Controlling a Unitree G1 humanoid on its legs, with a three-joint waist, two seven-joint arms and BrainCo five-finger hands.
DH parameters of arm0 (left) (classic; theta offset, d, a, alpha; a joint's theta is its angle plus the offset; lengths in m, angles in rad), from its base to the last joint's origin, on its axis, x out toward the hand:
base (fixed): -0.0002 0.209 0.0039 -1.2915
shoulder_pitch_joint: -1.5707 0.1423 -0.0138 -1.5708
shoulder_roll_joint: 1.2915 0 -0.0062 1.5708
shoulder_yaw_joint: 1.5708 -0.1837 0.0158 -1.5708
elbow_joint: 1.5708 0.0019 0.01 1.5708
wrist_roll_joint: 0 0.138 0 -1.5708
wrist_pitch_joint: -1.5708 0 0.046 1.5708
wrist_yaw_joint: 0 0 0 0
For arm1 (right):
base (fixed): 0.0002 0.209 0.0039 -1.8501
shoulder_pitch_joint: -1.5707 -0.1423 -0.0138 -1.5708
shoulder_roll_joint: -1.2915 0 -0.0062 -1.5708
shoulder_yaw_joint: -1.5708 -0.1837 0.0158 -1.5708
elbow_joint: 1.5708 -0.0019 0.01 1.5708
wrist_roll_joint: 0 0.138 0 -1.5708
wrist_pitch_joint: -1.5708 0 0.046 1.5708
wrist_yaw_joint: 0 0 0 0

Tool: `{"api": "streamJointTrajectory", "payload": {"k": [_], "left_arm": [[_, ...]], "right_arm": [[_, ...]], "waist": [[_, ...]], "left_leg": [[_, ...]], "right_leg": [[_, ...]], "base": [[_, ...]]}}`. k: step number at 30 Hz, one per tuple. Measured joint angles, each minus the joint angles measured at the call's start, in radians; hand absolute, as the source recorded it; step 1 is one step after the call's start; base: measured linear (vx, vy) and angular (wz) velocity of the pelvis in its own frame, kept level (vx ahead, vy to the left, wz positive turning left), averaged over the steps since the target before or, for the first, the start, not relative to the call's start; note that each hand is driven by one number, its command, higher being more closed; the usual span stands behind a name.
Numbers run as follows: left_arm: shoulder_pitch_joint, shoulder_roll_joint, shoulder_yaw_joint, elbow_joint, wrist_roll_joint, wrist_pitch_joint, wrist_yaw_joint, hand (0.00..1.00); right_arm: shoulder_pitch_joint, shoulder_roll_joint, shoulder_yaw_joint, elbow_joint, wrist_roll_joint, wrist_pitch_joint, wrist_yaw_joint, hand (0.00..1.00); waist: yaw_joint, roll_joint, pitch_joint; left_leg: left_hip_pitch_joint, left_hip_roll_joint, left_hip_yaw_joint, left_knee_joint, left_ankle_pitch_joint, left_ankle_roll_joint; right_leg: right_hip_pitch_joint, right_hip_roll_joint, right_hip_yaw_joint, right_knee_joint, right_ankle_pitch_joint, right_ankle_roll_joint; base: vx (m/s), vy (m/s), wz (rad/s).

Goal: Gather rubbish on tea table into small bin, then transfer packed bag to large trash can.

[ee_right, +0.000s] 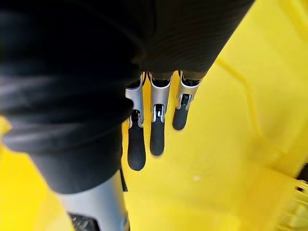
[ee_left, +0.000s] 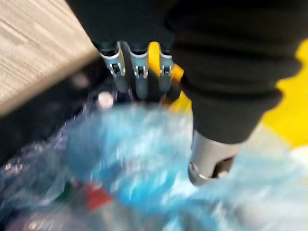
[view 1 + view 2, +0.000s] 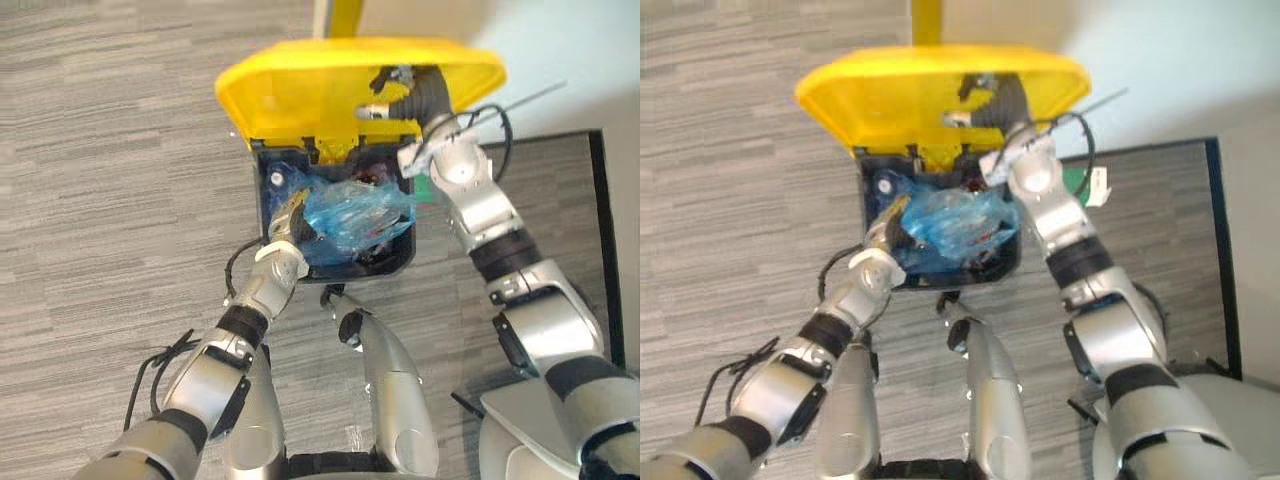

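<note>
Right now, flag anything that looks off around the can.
Nothing looks spilled or damaged. The blue bag bulges up in the can's mouth rather than sitting deep, with the left hand at it. The right hand props the yellow lid with straight fingers.

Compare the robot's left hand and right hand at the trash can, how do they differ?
The left hand is low, at the mouth of the trash can against the blue bag; the right hand is higher, on the raised yellow lid. The right hand's fingers lie straight on hard plastic; the left hand meets crinkled film. Both work at one can.
</note>
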Motion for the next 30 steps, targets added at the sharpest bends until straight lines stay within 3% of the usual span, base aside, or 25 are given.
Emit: {"api": "streamJointTrajectory", "payload": {"k": [3,10,14,15,16,18,20,21,22,23,24,25,26,27,29,30], "left_arm": [[0.086,0.002,0.001,-0.103,-0.023,-0.020,0.001,0.00],[0.428,0.029,0.036,-0.291,-0.157,-0.112,-0.020,0.00],[0.658,-0.011,0.153,-0.211,-0.285,-0.118,-0.074,0.00],[0.748,-0.019,0.205,-0.148,-0.331,-0.114,-0.088,0.00],[0.768,-0.025,0.224,-0.119,-0.339,-0.110,-0.090,0.00],[0.802,-0.038,0.294,-0.016,-0.354,-0.096,-0.090,0.00],[0.816,-0.037,0.375,0.087,-0.374,-0.079,-0.085,0.00],[0.821,-0.036,0.410,0.112,-0.385,-0.073,-0.085,0.00],[0.813,-0.041,0.435,0.125,-0.392,-0.068,-0.084,0.00],[0.812,-0.044,0.441,0.130,-0.393,-0.066,-0.083,0.00],[0.814,-0.071,0.472,0.155,-0.395,-0.060,-0.074,0.00],[0.818,-0.082,0.484,0.165,-0.401,-0.060,-0.068,0.00],[0.816,-0.087,0.499,0.172,-0.415,-0.061,-0.068,0.00],[0.798,-0.097,0.489,0.211,-0.415,-0.058,-0.068,0.00],[0.782,-0.113,0.468,0.243,-0.416,-0.060,-0.065,0.00],[0.778,-0.115,0.464,0.247,-0.416,-0.060,-0.065,0.00]], "right_arm": [[0.106,0.008,-0.039,0.000,-0.023,0.007,0.002,0.00],[0.413,0.146,-0.142,-0.003,-0.080,0.031,0.020,0.00],[0.644,0.224,-0.146,-0.051,-0.130,0.063,0.035,0.00],[0.758,0.254,-0.146,-0.092,-0.165,0.073,0.051,0.00],[0.789,0.261,-0.146,-0.105,-0.172,0.075,0.055,0.00],[0.870,0.279,-0.146,-0.146,-0.205,0.074,0.062,0.00],[1.007,0.305,-0.169,-0.183,-0.250,0.067,0.064,0.00],[1.097,0.337,-0.205,-0.195,-0.288,0.062,0.060,0.00],[1.151,0.357,-0.236,-0.185,-0.319,0.062,0.058,0.00],[1.163,0.358,-0.244,-0.177,-0.331,0.063,0.054,0.00],[1.183,0.362,-0.259,-0.125,-0.368,0.066,0.046,0.00],[1.184,0.356,-0.272,-0.101,-0.390,0.067,0.039,0.00],[1.196,0.365,-0.299,-0.038,-0.404,0.065,0.022,0.00],[1.164,0.354,-0.338,0.115,-0.396,0.075,0.013,0.00],[1.106,0.331,-0.358,0.245,-0.395,0.080,-0.013,0.00],[1.100,0.329,-0.364,0.258,-0.395,0.083,-0.013,0.00]], "waist": [[0.014,0.000,0.000],[0.036,0.019,-0.013],[0.040,0.051,-0.113],[0.034,0.049,-0.178],[0.034,0.051,-0.194],[0.013,0.056,-0.217],[0.004,0.043,-0.269],[0.002,0.016,-0.301],[-0.001,0.007,-0.307],[0.000,0.010,-0.311],[0.012,0.029,-0.347],[0.011,0.042,-0.364],[-0.015,0.013,-0.374],[-0.019,0.022,-0.383],[-0.022,0.053,-0.412],[-0.022,0.056,-0.413]], "left_leg": [[0.041,-0.008,0.000,0.008,-0.003,0.005],[0.184,-0.035,0.045,0.054,-0.032,0.043],[0.236,-0.050,0.124,0.050,-0.048,0.067],[0.256,-0.049,0.171,0.016,-0.032,0.090],[0.269,-0.044,0.192,-0.016,-0.015,0.092],[0.311,-0.039,0.220,-0.110,0.040,0.088],[0.343,-0.034,0.220,-0.224,0.101,0.076],[0.340,-0.036,0.211,-0.245,0.126,0.055],[0.328,-0.036,0.217,-0.236,0.125,0.052],[0.322,-0.030,0.217,-0.244,0.125,0.052],[0.322,-0.005,0.224,-0.301,0.139,0.068],[0.318,0.020,0.232,-0.324,0.151,0.061],[0.325,-0.010,0.252,-0.334,0.168,0.039],[0.342,-0.006,0.250,-0.353,0.181,0.049],[0.339,0.011,0.259,-0.402,0.211,0.058],[0.340,0.011,0.260,-0.410,0.219,0.059]], "right_leg": [[0.042,-0.019,-0.003,0.025,-0.015,0.003],[0.165,-0.058,0.031,0.090,-0.038,-0.003],[0.185,-0.043,0.100,0.039,0.015,0.040],[0.191,-0.034,0.138,-0.026,0.038,0.108],[0.192,-0.034,0.148,-0.029,0.021,0.130],[0.181,-0.041,0.174,0.135,-0.042,0.103],[0.212,-0.044,0.220,0.364,-0.183,0.101],[0.255,-0.048,0.262,0.384,-0.271,0.131],[0.281,-0.022,0.258,0.312,-0.298,0.138],[0.295,-0.007,0.259,0.270,-0.302,0.142],[0.331,0.055,0.267,0.103,-0.295,0.113],[0.323,0.068,0.265,0.110,-0.297,0.083],[0.336,0.026,0.277,0.158,-0.334,0.076],[0.362,0.055,0.305,0.104,-0.323,0.065],[0.367,0.086,0.309,0.017,-0.266,0.067],[0.368,0.087,0.309,0.006,-0.259,0.067]], "base": [[-0.05,0.063,0.15],[-0.03,0.095,-0.03],[-0.12,0.166,-0.58],[-0.12,0.146,-0.62],[-0.18,0.127,-0.69],[-0.14,0.027,-0.31],[-0.03,-0.068,0.02],[0.02,-0.192,0.12],[0.01,-0.197,0.00],[-0.06,-0.143,-0.55],[-0.05,-0.092,-0.73],[-0.01,-0.091,-0.64],[-0.01,-0.113,-0.30],[-0.02,-0.082,-0.20],[-0.05,-0.013,-0.33],[-0.04,0.019,-0.12]]}}
